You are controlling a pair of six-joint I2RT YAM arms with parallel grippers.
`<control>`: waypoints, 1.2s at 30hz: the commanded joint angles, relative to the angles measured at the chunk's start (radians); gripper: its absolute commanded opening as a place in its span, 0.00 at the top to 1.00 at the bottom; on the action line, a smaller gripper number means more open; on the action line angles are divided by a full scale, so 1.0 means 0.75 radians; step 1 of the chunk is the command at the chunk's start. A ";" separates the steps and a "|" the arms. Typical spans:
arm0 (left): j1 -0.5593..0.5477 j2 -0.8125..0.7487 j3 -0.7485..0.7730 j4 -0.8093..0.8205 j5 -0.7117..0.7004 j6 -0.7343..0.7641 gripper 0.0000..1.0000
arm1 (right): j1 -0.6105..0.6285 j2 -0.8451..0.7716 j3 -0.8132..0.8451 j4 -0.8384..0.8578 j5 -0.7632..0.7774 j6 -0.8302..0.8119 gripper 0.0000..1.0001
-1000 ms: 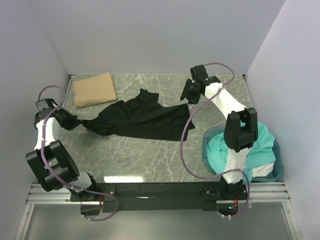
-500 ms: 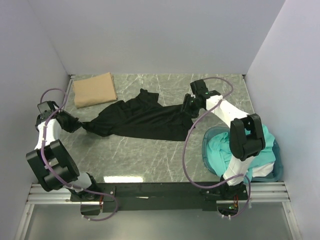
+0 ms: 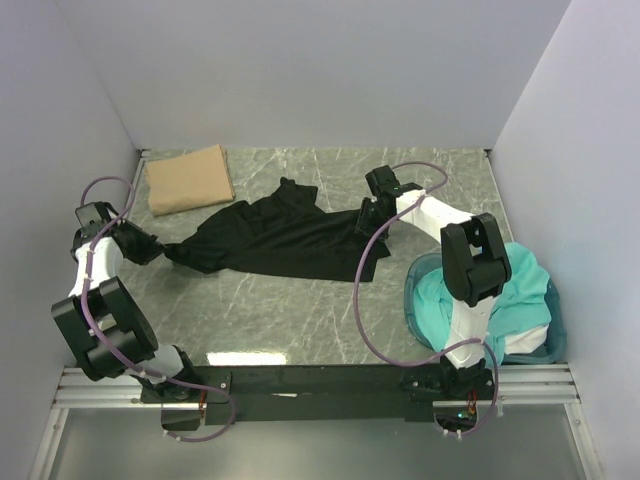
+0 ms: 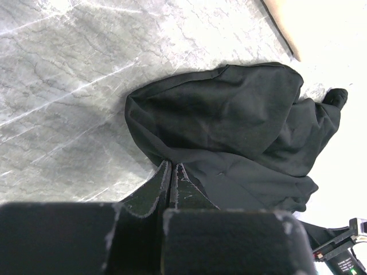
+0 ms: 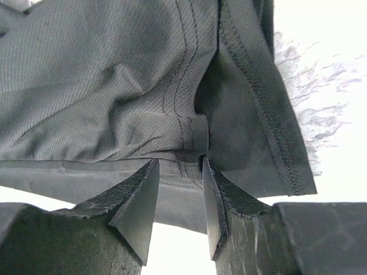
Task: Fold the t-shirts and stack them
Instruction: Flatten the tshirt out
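Observation:
The black t-shirt (image 3: 280, 240) lies spread and rumpled across the middle of the table. My left gripper (image 3: 150, 246) is shut on its left edge; in the left wrist view the fingertips (image 4: 171, 167) pinch the black cloth (image 4: 241, 114). My right gripper (image 3: 368, 222) is low over the shirt's right end. Its jaws stand apart, with a hemmed fold of the black cloth (image 5: 114, 86) between and beyond the tips (image 5: 180, 166). A folded tan-brown t-shirt (image 3: 188, 178) lies at the back left. Teal t-shirts (image 3: 510, 300) are heaped in the tub.
The round translucent blue tub (image 3: 410, 295) stands at the front right, beside the right arm's base. Grey walls close in the marble table (image 3: 300, 320) on the left, back and right. Purple cables loop from both arms.
My right gripper has moved from the back right, forward and down onto the black shirt's right end. My left gripper has stayed shut on the left edge, almost still.

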 commanded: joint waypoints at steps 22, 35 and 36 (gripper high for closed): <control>-0.001 0.032 -0.007 0.043 0.027 0.026 0.99 | 0.003 0.063 0.018 0.000 0.009 -0.015 0.59; -0.003 0.032 -0.011 0.051 0.038 0.024 0.99 | 0.003 0.030 0.035 -0.011 0.019 -0.023 0.83; -0.001 0.032 -0.013 0.053 0.040 0.024 0.99 | 0.003 0.028 0.043 -0.015 0.023 -0.023 0.85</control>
